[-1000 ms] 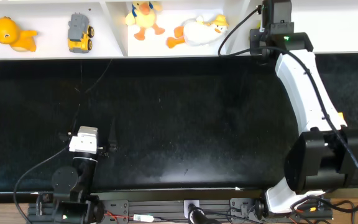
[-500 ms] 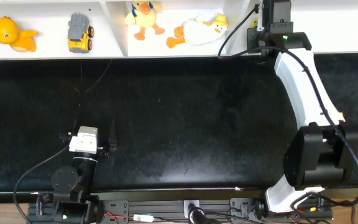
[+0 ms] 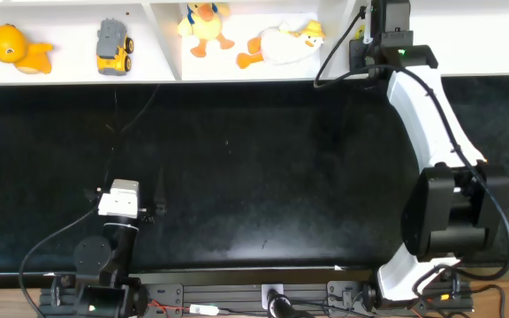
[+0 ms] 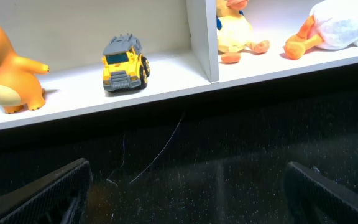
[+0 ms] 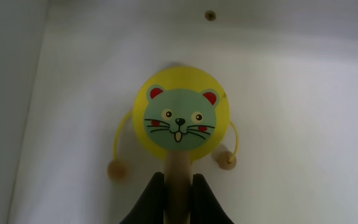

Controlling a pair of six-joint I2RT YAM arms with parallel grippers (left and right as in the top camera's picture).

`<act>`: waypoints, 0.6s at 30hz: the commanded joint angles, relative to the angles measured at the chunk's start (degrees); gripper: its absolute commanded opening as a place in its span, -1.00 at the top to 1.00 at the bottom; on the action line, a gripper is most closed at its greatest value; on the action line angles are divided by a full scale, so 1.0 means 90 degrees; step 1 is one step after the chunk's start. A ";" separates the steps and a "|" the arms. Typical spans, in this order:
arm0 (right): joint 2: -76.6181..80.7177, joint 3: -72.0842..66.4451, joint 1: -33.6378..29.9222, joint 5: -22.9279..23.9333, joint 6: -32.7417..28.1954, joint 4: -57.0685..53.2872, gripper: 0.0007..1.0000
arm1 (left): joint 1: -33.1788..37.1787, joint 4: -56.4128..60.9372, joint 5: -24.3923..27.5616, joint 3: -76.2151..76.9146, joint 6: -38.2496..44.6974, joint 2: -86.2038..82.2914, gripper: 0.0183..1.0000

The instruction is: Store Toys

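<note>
Right pincer [image 5: 178, 184] — arm stretched to the shelf [image 3: 219, 72] — grips rattle drum [image 5: 180, 121].

Two plush ducks [image 3: 205, 25] [image 3: 281, 42], one truck [image 3: 113, 46], one orange figure [image 3: 18, 48], one rattle drum [image 5: 180, 118]

the shelf [image 3: 69, 75] runs along the far edge of the worktop [image 3: 263, 177]. left compartment: round figure [image 3: 18, 46] at left, truck [image 3: 113, 46] to its right. a divider [image 3: 166, 40] separates this from the middle compartment, which holds the seated plush duck [image 3: 205, 25] and, to its right, the lying plush bird [image 3: 281, 44]. right compartment: rattle drum [image 5: 180, 118], handle between the fingers of the right gripper [image 5: 179, 199]. the left gripper [image 4: 185, 186] is over the near left worktop, well apart from the shelf.
</note>
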 commanded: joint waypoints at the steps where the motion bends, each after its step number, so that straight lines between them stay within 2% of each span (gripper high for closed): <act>1: 0.0124 0.0240 -0.0022 -0.0056 0.0010 0.0109 0.91 | 0.0036 -0.0002 0.0034 -0.0034 -0.0119 -0.0070 -0.99; 7: 0.0148 0.0238 -0.0022 -0.0058 0.0012 0.0138 0.88 | 0.0036 -0.0002 0.0034 -0.0034 -0.0119 -0.0070 -0.99; 14: 0.0148 0.0238 -0.0019 -0.0058 0.0012 0.0182 0.08 | 0.0036 -0.0002 0.0034 -0.0034 -0.0119 -0.0070 -1.00; 18: 0.0107 0.0238 -0.0007 -0.0058 0.0012 0.0182 0.05 | 0.0036 -0.0002 0.0034 -0.0034 -0.0119 -0.0070 -0.99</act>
